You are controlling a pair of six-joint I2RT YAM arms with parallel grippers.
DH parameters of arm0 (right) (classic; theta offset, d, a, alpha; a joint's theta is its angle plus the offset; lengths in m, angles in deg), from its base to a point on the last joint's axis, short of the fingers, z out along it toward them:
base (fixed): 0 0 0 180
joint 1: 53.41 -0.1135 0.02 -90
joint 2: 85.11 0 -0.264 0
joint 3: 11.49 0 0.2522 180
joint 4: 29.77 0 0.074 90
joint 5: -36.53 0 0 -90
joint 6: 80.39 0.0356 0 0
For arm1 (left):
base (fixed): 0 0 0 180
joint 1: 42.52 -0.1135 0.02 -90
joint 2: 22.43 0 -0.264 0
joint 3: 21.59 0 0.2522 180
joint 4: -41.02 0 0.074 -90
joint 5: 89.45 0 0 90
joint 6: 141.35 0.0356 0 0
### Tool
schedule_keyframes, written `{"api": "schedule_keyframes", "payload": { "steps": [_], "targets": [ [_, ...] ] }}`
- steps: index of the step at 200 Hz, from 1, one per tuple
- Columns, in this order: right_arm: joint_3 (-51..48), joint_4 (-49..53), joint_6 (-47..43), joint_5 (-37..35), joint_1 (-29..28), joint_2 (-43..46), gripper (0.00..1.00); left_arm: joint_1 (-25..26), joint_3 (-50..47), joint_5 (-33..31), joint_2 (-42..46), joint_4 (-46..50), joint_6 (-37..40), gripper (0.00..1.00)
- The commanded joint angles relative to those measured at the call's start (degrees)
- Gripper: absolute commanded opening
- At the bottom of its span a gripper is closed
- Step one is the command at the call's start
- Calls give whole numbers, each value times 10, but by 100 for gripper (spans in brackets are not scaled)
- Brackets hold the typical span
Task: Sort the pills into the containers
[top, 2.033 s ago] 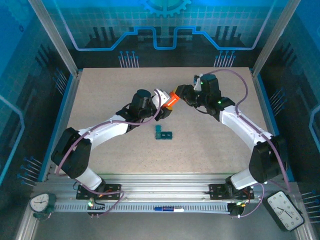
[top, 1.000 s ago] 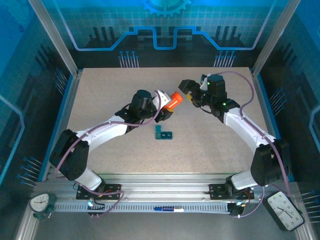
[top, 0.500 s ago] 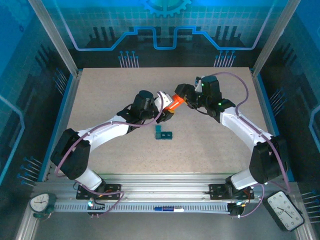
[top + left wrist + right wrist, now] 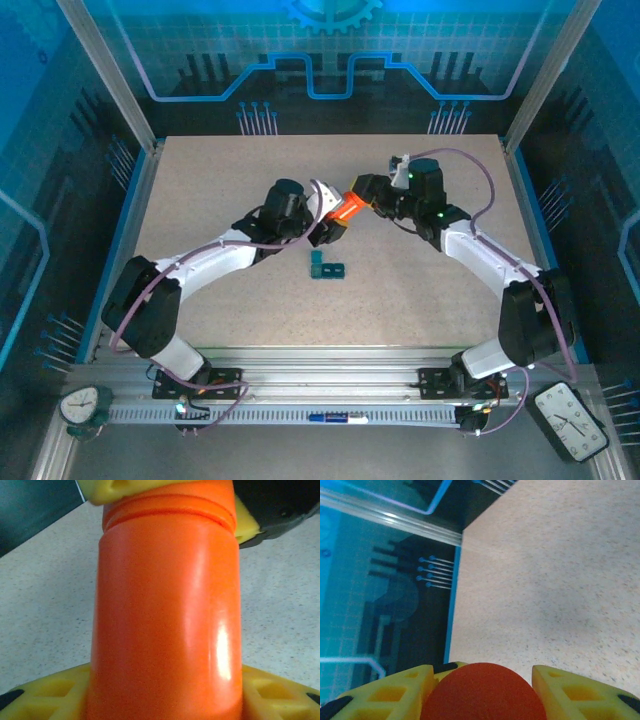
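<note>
Where the two arms meet over the middle of the table (image 4: 200,180), an orange bottle (image 4: 347,208) is held between them, its length running from the left gripper (image 4: 334,224) up toward the right gripper (image 4: 364,192). The bottle's lower end is clamped by the left gripper, whose yellow fingers (image 4: 40,692) are seen pressed against either side of the orange body in the left wrist view. The other end is closed upon by the right gripper: in the right wrist view its yellow pads (image 4: 390,692) are seen tight against both sides of the rounded cap (image 4: 482,690), and the same pads are seen flanking the cap at the top of the left wrist view. The dark-teal pill box (image 4: 326,267) is seen lying flat on the table, just nearer the bases than the bottle, between the two arms and touched by neither. Whether its lids are raised cannot be told.
</note>
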Motion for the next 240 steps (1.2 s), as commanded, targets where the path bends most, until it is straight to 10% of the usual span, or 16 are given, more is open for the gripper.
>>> {"api": "schedule_keyframes", "payload": {
  "steps": [1,28,67,121,181,240],
  "targets": [
    [-29,-231,-62,160,43,-45,42,-27,26,117,23,-19,-57,0],
    [-45,-499,82,260,73,-127,42,-42,21,155,36,-30,-89,0],
    [-60,-690,253,216,93,-190,61,-44,22,142,36,-21,-83,0],
    [-63,-381,108,162,98,-83,75,-43,22,111,32,-1,-54,0],
    [-12,84,-4,-55,84,46,80,-28,3,34,32,-23,-10,0],
    [41,149,-6,-69,34,52,85,0,-12,-21,27,-84,12,0]
  ]
}}
